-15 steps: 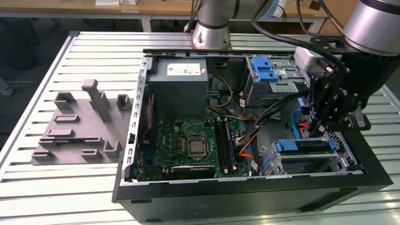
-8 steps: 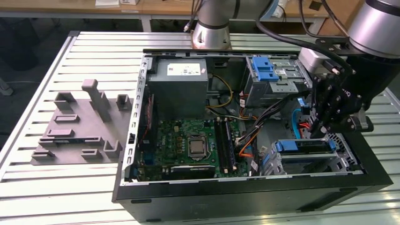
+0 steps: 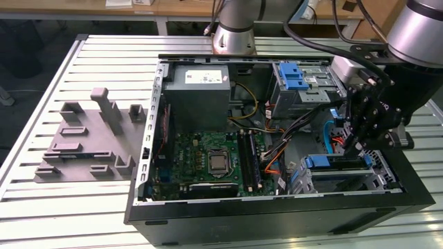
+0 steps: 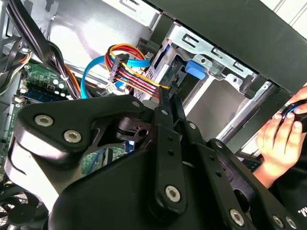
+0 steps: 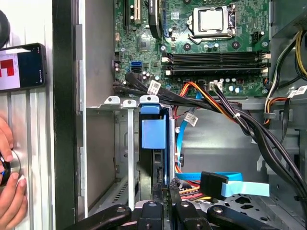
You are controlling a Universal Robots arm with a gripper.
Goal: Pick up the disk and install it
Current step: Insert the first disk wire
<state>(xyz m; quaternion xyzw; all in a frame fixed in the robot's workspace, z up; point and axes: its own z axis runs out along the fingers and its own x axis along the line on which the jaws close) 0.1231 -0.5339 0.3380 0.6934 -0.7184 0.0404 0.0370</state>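
In the lower drive cage (image 3: 353, 174) of the open PC case (image 3: 277, 212), the disk (image 5: 154, 143) stands on edge, blue carrier end facing out, partly seated in its bay. The gripper (image 5: 163, 191) sits right at its outer edge, fingers pinched nearly together — whether they actually clamp the disk, I can't tell. To seat it well, I'd push straight along the bay and keep clear of the cable bundle (image 5: 211, 184) just beside. Arm comes in from above, wrist angled down into the case.
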